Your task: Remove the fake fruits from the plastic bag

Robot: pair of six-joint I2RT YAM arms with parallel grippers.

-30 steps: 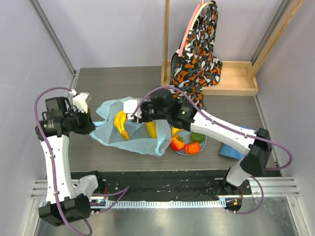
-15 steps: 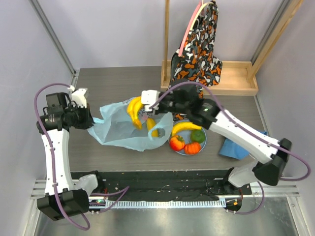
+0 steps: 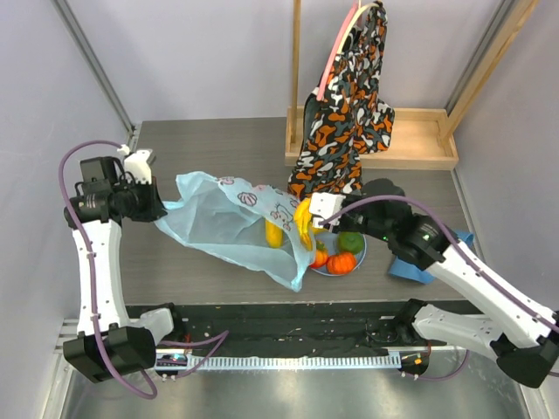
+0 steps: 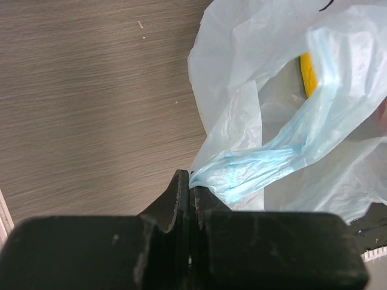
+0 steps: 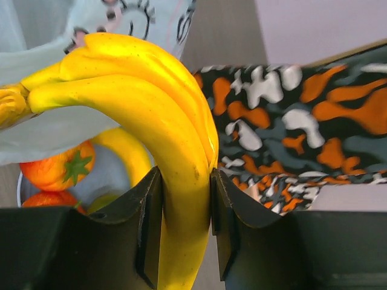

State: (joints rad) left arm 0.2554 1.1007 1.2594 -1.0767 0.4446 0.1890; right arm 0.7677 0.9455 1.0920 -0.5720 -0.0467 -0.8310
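Over the near-right part of the counter (image 3: 218, 140), beside the left rim of the round plate (image 3: 362, 253), the right jaws hold the yellow banana bunch (image 3: 303, 223) in the air. It hangs just at the edge of the plastic bag (image 3: 227, 223).

The step in hand looks like the set-down. To do it well, the bunch should first travel right until it is free of the loose film. It should then come down on a bare patch of the plate rather than on the red fruit (image 3: 318, 257), the orange fruit (image 3: 342, 262) or the green fruit (image 3: 351, 242). Those are round and would likely roll if nudged. Releasing only once the bunch rests on something would stop it from bouncing off. The patterned cloth (image 3: 345, 113) hangs close behind, so a low, short path seems wiser than a high swing.

The right jaws stand partly apart and are clamped on the curved middle of the bunch (image 5: 163, 139), one pad on each side, with the stem end pointing away.

The left jaws are pressed together on a twisted strip of the bag (image 4: 242, 172) near the counter's left edge. They hold it raised, so the film stretches across the middle of the counter. That pinch should hold, since a yellow piece (image 3: 272, 234) shows through the film and appears to be inside.
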